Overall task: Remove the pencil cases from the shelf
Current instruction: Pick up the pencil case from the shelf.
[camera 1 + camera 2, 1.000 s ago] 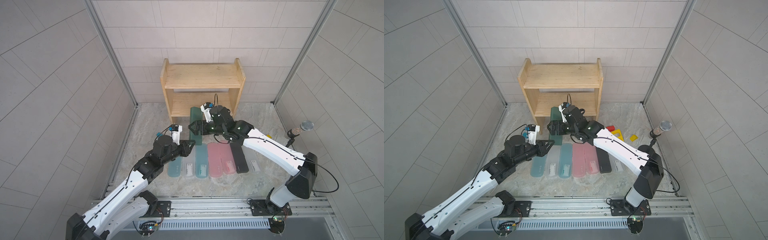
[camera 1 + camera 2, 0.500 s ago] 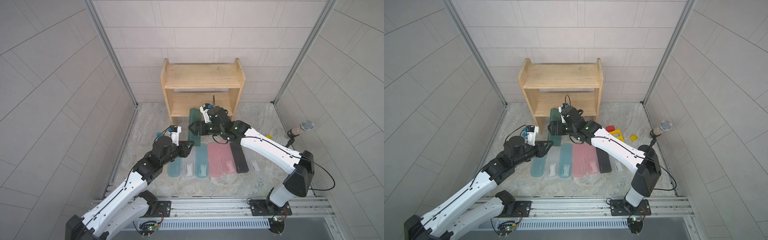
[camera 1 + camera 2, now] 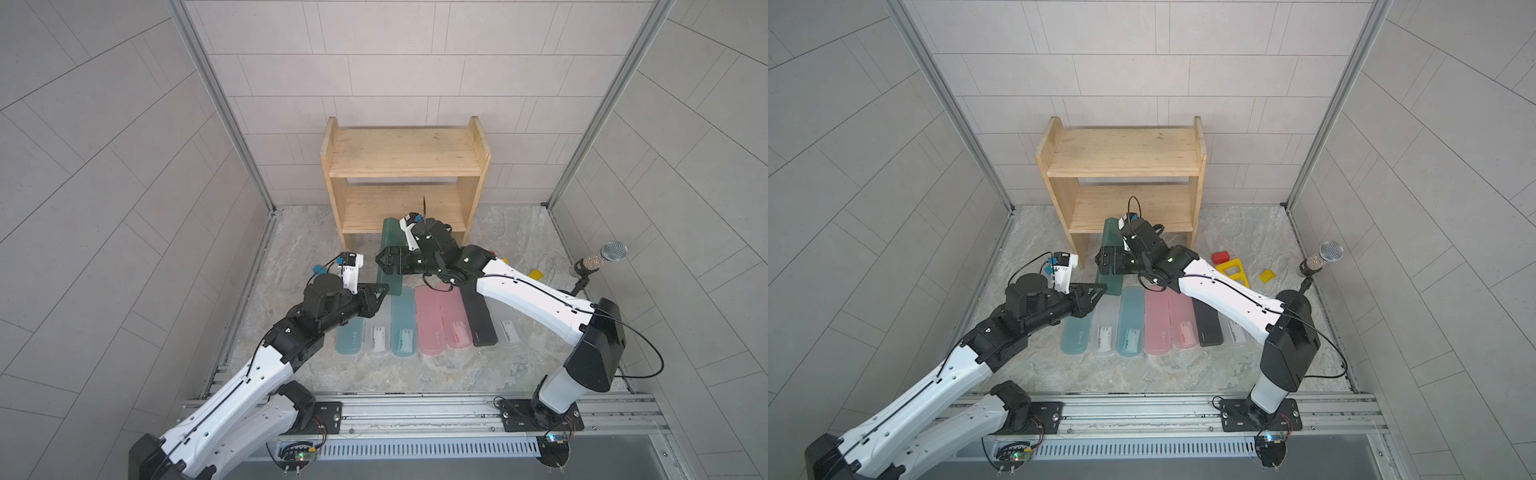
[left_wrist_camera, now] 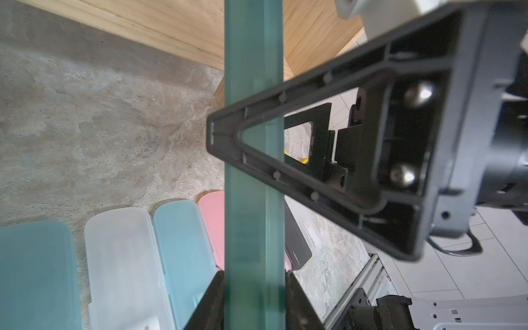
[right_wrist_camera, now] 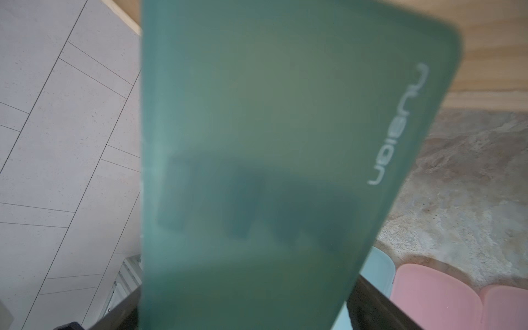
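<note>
The green case (image 3: 390, 237) hung just near of the shelf (image 3: 399, 160), above the far ends of seven cases (image 3: 428, 320) rowed on the desk (image 3: 519, 232). The left jaws were clamped on its near end. The right jaws straddled it, grip impossible to tell. Held by one end only, it might pivot, slip and knock the row.

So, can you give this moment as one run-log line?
dark green case: in the air | left hand: shut on it | right hand: around it, grip unclear | shelf: bare
</note>
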Available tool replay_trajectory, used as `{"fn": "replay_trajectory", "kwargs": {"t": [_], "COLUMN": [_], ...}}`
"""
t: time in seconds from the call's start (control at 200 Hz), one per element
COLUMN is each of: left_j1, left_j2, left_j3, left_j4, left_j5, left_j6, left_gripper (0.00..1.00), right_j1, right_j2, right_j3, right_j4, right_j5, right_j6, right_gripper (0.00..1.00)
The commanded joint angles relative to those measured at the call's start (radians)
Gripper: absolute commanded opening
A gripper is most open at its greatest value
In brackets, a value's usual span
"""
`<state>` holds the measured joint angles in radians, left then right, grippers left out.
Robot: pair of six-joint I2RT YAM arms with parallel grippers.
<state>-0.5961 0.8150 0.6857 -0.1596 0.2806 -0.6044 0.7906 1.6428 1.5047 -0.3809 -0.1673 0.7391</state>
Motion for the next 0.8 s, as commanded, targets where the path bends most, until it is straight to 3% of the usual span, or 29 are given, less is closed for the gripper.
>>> {"fn": "replay_trajectory", "kwargs": {"t": [0.0,0.095,0.19,0.415,0.475,0.53,0.625,0.72,0.79], "left_j1": [0.001,0.000,0.000,0.001,0.001,0.000,0.001,0.001,0.002], "left_j2": [-0.024,-0.033,-0.033,0.004,0.007,0.007,0.007,0.009,0.007], "left_j3": [0.017,0.007,-0.007,-0.013,-0.012,-0.012,-0.007,0.000,0.001], "left_j4": [0.045,0.058,0.075,0.101,0.104,0.104,0.104,0.098,0.090], "left_j5": [0.001,-0.001,0.001,0.000,-0.004,-0.012,-0.023,-0.036,-0.054], "left_j6": [0.028,0.022,0.013,-0.002,-0.003,-0.002,0.002,0.005,0.009], "left_gripper": [0.00,0.00,0.00,0.14,0.16,0.19,0.29,0.42,0.58], "right_j1": [0.003,0.003,0.005,0.006,0.006,0.004,0.003,0.000,-0.007], "right_j2": [-0.001,-0.007,-0.011,-0.039,-0.051,-0.059,-0.070,-0.089,-0.105], "right_j3": [-0.009,-0.011,-0.005,-0.010,-0.022,-0.031,-0.040,-0.060,-0.077], "right_j4": [0.023,0.030,0.025,-0.013,-0.015,-0.016,-0.025,-0.026,-0.024], "right_j5": [0.031,0.034,0.041,0.083,0.090,0.091,0.089,0.088,0.082], "right_j6": [0.014,0.019,0.021,0.009,0.004,0.000,-0.007,-0.009,-0.009], "right_gripper": [0.96,0.93,0.82,0.65,0.54,0.34,0.01,0.00,0.00]}}
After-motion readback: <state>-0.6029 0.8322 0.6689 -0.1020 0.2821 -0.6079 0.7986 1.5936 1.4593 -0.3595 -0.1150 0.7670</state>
